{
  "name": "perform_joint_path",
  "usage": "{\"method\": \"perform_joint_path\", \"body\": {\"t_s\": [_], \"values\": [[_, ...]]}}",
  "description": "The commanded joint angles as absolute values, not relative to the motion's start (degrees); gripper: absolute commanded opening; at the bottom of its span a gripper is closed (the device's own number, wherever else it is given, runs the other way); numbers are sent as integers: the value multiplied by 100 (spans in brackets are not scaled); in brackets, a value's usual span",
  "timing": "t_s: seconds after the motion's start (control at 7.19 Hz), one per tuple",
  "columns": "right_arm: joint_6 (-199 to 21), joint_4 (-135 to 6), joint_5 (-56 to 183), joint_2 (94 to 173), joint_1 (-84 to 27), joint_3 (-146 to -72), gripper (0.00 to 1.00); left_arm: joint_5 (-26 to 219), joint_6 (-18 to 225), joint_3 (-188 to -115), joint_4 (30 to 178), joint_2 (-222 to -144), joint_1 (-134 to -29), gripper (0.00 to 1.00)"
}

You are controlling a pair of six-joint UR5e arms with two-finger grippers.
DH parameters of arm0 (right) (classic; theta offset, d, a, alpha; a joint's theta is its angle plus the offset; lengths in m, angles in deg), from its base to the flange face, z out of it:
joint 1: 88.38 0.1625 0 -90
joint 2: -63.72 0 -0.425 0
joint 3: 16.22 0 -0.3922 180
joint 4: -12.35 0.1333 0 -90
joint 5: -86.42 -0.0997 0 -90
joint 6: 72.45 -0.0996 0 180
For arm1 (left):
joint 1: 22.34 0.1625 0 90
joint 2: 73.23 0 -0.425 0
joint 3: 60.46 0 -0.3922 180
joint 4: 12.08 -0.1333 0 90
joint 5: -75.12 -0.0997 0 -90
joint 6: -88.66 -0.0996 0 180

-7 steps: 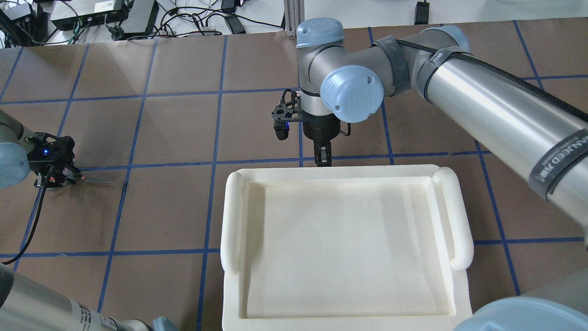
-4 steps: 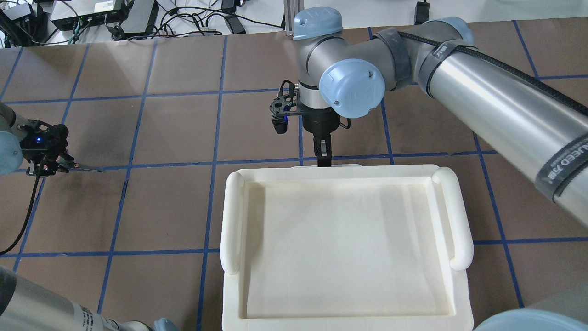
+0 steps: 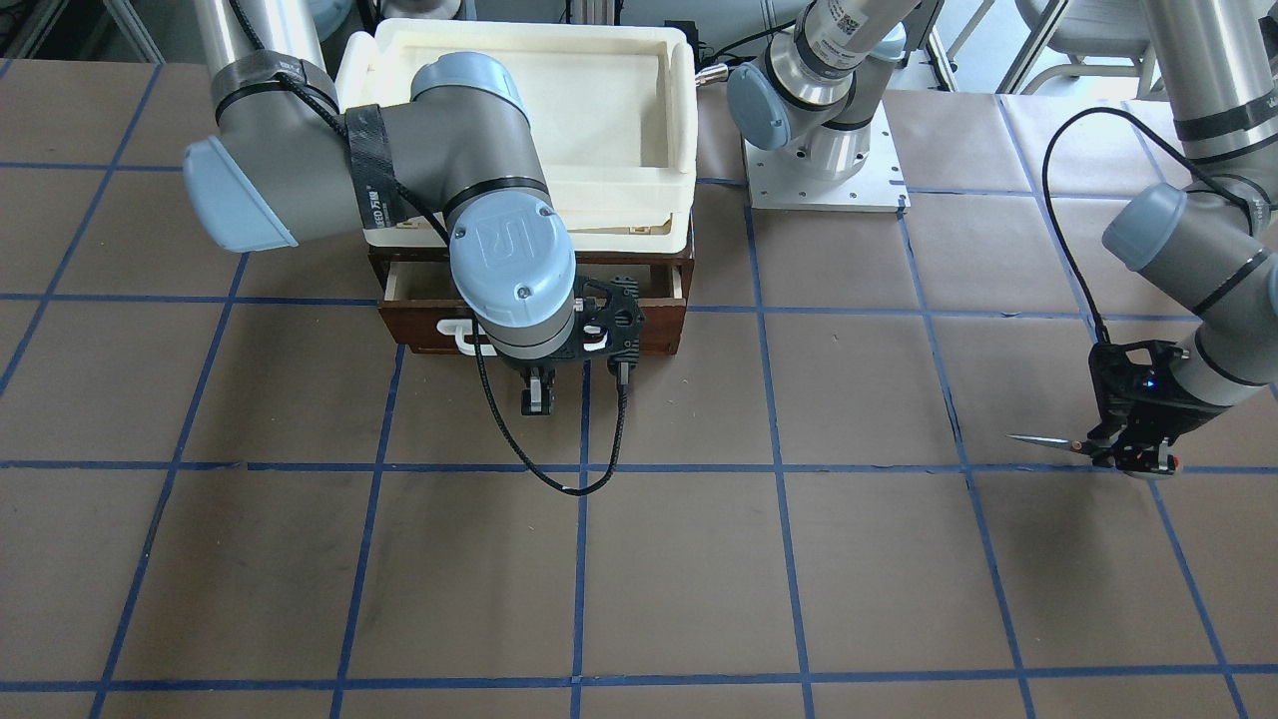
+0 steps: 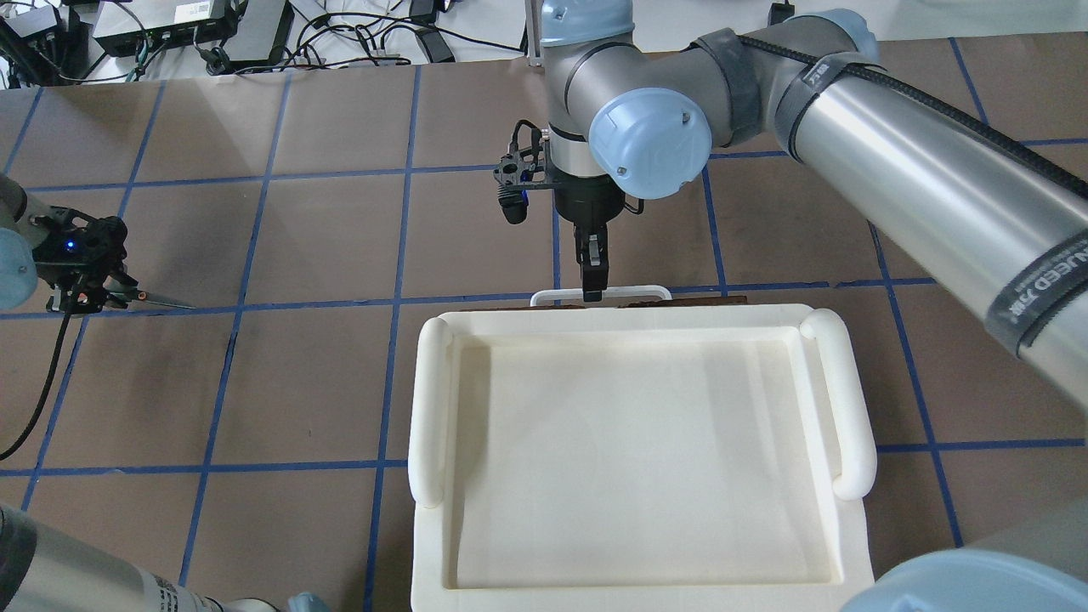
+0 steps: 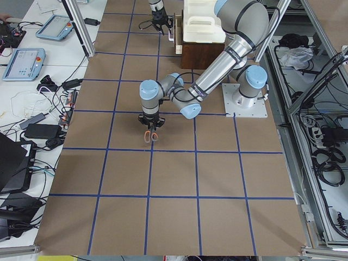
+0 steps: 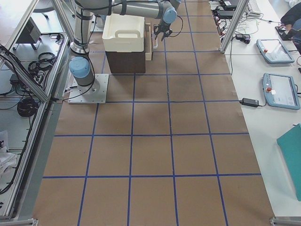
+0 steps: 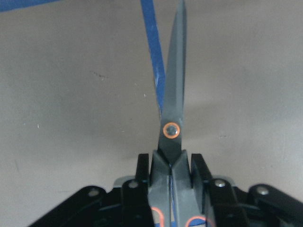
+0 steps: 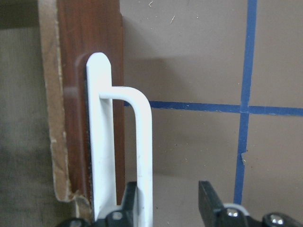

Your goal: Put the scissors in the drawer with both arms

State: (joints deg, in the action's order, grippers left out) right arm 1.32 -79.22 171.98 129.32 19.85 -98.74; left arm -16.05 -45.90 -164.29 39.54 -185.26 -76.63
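My left gripper [image 4: 89,293] is shut on the handles of the scissors [image 4: 161,302] at the table's far left. It holds them low over the table, closed, with the blades pointing toward the middle. They also show in the front view [image 3: 1043,440] and the left wrist view [image 7: 173,94]. My right gripper [image 4: 592,285] is at the drawer's white bar handle [image 4: 552,295]. In the right wrist view its jaws stand either side of the bar [image 8: 142,137], with a gap on the outer side. The dark brown drawer [image 3: 654,338] stands partly pulled out.
A cream-white tray [image 4: 429,408] sits on top of the brown cabinet that houses the drawer and hides the drawer's inside from above. The left arm's base plate [image 3: 824,170] is beside the cabinet. Brown paper with blue tape lines covers the table.
My right gripper has moved away from the cabinet, and the white handle and drawer front have come out from under the tray. My left gripper has carried the scissors slightly further from me.
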Motion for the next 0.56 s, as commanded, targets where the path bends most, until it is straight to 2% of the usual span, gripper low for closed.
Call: {"method": "perform_joint_path", "body": {"t_s": [0.0,0.42], "values": [[147,-8046,17211,12841,1937,-9858,53,-1602,-4590,-16426,4056,-18459,-7683,0],[147,-8064,17203,12596,1928,-9525,53,-1628,-4503,-16417,4320,-18257,-7867,0]]}}
